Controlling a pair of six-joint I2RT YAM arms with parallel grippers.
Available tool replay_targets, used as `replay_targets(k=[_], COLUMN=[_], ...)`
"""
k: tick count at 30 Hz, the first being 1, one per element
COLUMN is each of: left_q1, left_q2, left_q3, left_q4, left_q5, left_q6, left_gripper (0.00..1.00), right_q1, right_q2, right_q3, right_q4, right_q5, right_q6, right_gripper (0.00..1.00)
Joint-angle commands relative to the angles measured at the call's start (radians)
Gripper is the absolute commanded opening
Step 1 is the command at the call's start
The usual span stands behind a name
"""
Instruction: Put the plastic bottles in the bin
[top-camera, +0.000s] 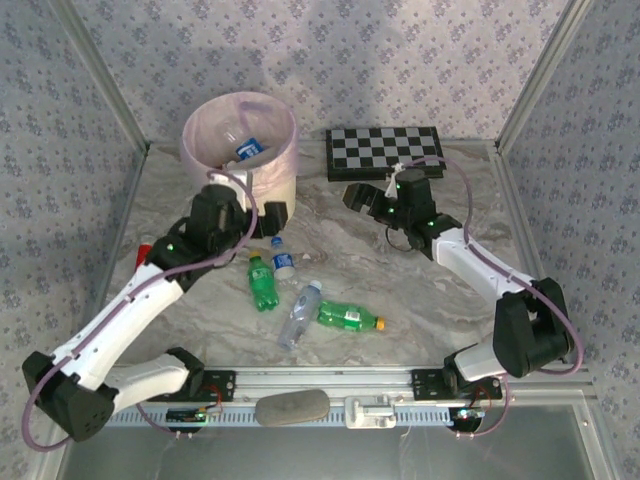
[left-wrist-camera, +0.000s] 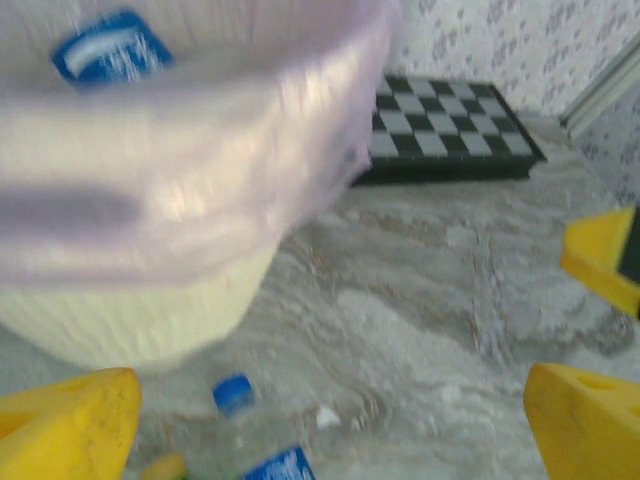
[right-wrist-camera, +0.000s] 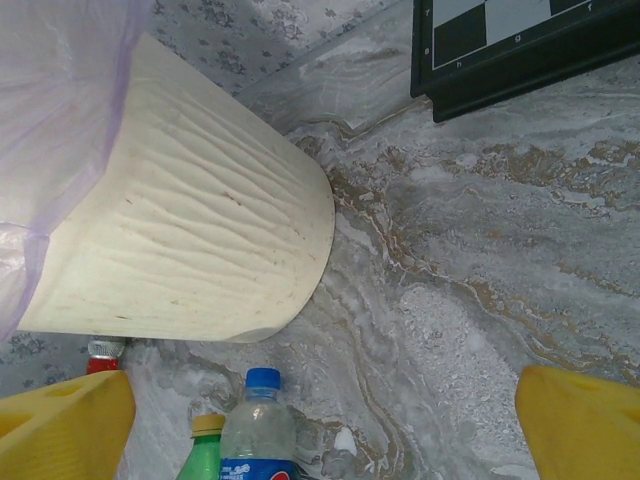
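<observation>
While both arms reach toward the far side of the table, the bin stands at the back left, its pink bag folded over the rim; one blue-labelled bottle lies inside it, and from the left wrist that label shows over the blurred bag edge. The left gripper sits close against the near side of the bin; its yellow fingers stand wide apart with nothing between them, only bare table and a small clear bottle below. The right gripper hangs just in front of the chessboard, apart from the bin; its fingers are spread wide too, and they grip nothing.

Four bottles lie loose on the table in front of the bin: the small clear bottle, blue cap toward the bin; a green bottle just beside it; a longer clear bottle nearer the arms; a second green bottle with an orange cap, touching or nearly touching the longer clear one. Something red peeks out beside the left arm; what it belongs to I cannot tell.
</observation>
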Motion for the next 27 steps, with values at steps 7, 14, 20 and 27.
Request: replay_targets(k=[7, 14, 20, 27], left_q1=[-0.088, -0.086, -0.079, -0.043], left_q2=[-0.126, -0.066, -0.013, 0.038], left_q3=[-0.243, -0.37, -0.439, -0.505], left_q4=[-0.143, -0.1, -0.036, 0.067], left_q5=[-0.155, -0.164, -0.137, -0.094], left_q6=[-0.253, -0.317, -0.37, -0.408], left_gripper=[0.93, 0.91, 0.89, 0.86], right_q1=[0.02, 0.025, 0.03, 0.031], right_q2=[0.038, 0.048, 0.059, 0.066], right_q3=[0.038, 0.037, 0.035, 0.037], right_q4=[-0.038, -0.047, -0.049, -0.052], right_q5=[0.013, 0.017, 0.013, 0.01], right_q6=[-0.004, 0.0, 0.008, 0.011], right_gripper=[0.99, 0.99, 0.99, 0.99])
